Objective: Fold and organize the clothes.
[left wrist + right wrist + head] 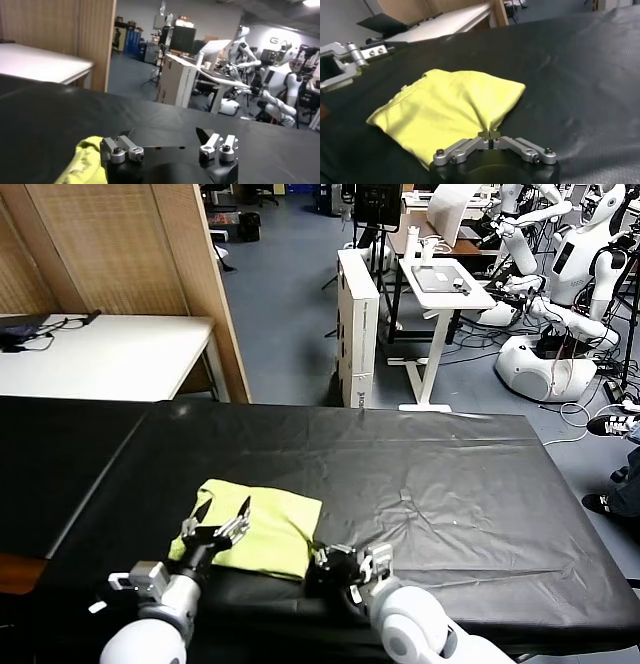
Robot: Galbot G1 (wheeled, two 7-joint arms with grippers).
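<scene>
Black table covering (450,484) around folded T-shirt (265,526)

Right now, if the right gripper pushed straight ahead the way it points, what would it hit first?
The right gripper is already shut on the right edge of the T-shirt, so it would push straight into the folded cloth. Beyond that lies bare black table covering.
</scene>
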